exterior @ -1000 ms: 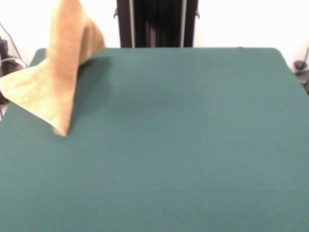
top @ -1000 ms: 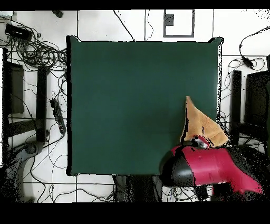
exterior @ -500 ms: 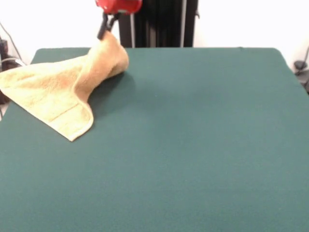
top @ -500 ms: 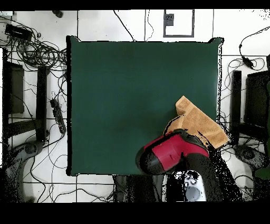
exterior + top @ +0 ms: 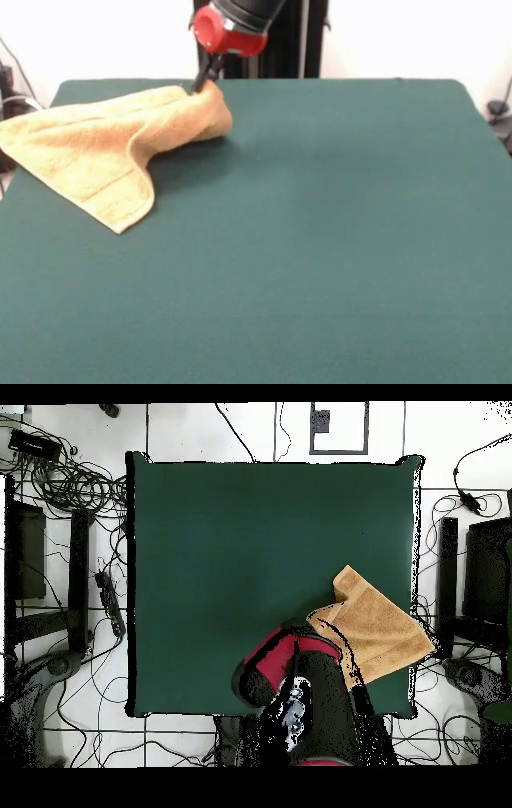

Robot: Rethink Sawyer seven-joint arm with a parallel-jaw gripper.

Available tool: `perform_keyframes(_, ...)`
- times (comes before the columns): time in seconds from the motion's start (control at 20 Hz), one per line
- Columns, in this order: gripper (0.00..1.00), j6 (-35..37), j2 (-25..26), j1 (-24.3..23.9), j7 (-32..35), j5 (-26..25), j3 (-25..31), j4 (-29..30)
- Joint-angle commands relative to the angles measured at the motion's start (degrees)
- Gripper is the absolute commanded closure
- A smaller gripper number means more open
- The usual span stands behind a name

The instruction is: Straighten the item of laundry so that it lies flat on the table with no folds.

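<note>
The golden-tan towel (image 5: 96, 152) lies at the far left of the green table (image 5: 336, 240). It is mostly spread, with a raised fold running to its pulled corner. Its left corner reaches past the table's side edge. My gripper (image 5: 206, 86) is shut on that far corner and holds it well above the table, below the red wrist (image 5: 228, 28). In the overhead view the towel (image 5: 380, 629) sits by the table's (image 5: 230, 564) right edge, and the red and black arm (image 5: 290, 674) covers the gripper.
The black pedestal (image 5: 260, 40) stands behind the table's far edge. Cables (image 5: 70, 484) and dark equipment (image 5: 490, 574) lie on the floor around the table.
The gripper came down and moved along the far edge toward the table's middle, dragging the towel's corner. The towel went from hanging in a peak to lying mostly spread.
</note>
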Motion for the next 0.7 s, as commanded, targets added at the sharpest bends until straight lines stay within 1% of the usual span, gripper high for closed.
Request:
perform_keyframes(0.05, 1.00, -5.9, 7.7, 7.2, 23.0, -0.1, -4.0, -6.3)
perform_keyframes(0.25, 1.00, -9.4, 8.6, 10.2, 25.4, 1.3, -4.6, -5.9)
perform_keyframes(0.35, 1.00, -11.5, 8.3, 10.9, 25.1, 2.0, -4.3, -5.7)
perform_keyframes(0.5, 1.00, -16.5, 8.9, 13.3, 27.0, 2.6, -5.1, -5.9)
perform_keyframes(0.7, 1.00, -22.6, 8.7, 15.7, 26.4, 4.5, -5.8, -5.2)
